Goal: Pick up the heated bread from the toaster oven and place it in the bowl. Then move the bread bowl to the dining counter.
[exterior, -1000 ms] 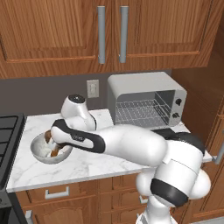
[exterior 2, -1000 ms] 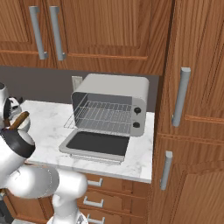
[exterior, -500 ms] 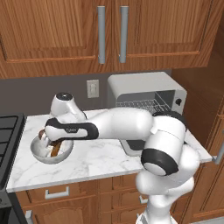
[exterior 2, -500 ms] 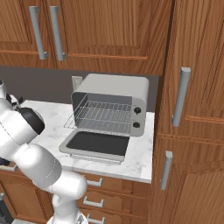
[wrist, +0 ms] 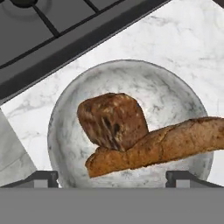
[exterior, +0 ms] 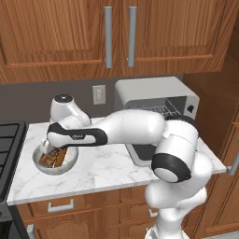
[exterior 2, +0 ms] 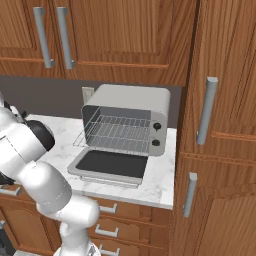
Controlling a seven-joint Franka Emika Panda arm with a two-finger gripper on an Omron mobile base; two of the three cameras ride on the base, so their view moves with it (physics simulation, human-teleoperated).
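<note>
1. A white, grey-veined marble worktop (exterior: pixel 107 170) is running across the middle of the left base view, under brown wood cabinets (exterior: pixel 70 32) with long grey handles, and a dark stove (exterior: pixel 9 144) is sitting at the left edge.
2. The toaster oven (exterior 2: pixel 125 122) is standing at the centre of the right base view with its dark-glass door (exterior 2: pixel 112 165) lying open and flat in front of the bare wire rack.
3. The bowl (wrist: pixel 127 127) is sitting on the marble in the middle of the hand view, just beside the stove edge that is crossing the upper left.
4. The heated bread (wrist: pixel 113 119) is lying inside the bowl, left of centre, and a long baguette stick (wrist: pixel 162 146) is leaning against it and poking out over the right rim.
5. My gripper (wrist: pixel 111 178) is hanging directly over the bowl, its two tips spread wide at the bottom of the hand view, released, with nothing between them and the bread just above them in the frame.
</note>
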